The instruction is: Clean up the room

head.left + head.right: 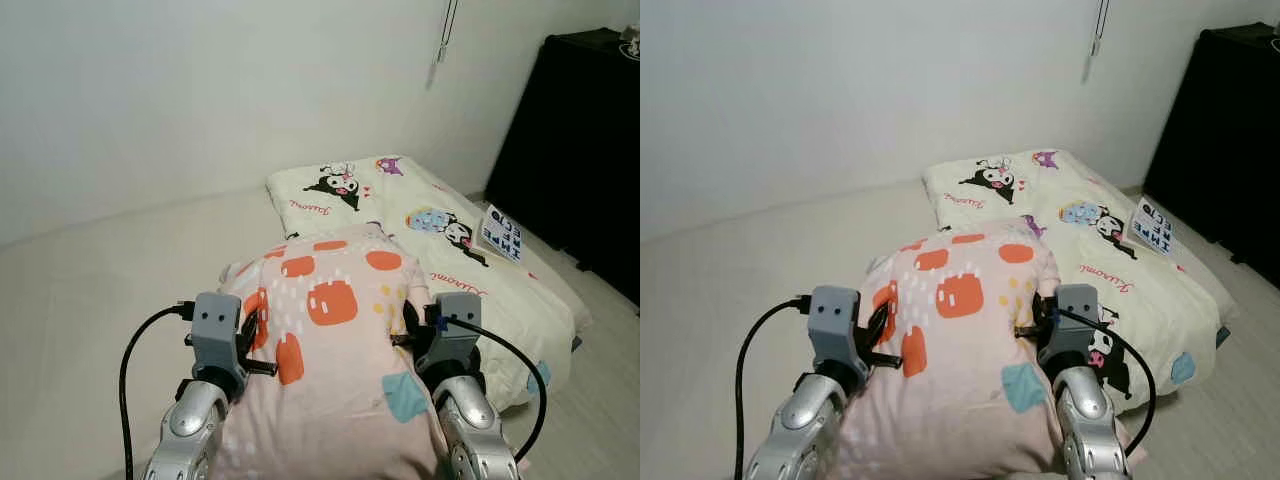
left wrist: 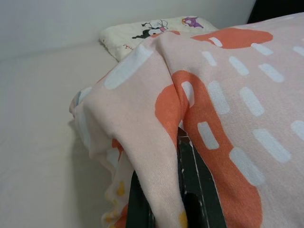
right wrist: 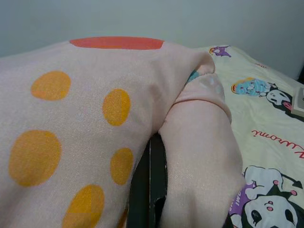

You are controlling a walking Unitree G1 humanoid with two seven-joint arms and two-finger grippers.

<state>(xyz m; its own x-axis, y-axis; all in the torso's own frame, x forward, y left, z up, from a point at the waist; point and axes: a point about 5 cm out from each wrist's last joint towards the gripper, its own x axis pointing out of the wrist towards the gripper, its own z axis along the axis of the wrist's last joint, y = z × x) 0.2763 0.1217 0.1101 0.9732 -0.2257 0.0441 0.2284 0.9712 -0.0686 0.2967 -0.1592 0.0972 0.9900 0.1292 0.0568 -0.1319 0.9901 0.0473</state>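
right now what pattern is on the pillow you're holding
The pillow is pale pink with orange blocks, white dashes, yellow dots and a teal patch, best seen in the left eye view.

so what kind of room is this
Most likely a bedroom: a floor mattress with a cartoon-print cover lies by the white wall, and both claws hold a pink patterned pillow. A black cabinet stands alongside.

Left arm (image 1: 190, 425): rounded silver shell, grey boxy wrist block with two small dark dots, black cable looping off its left side | Right arm (image 1: 470, 420): matching silver shell and grey block, blue tab, black cable curving right | Fingers (image 2: 190, 190): long, black, scuffed
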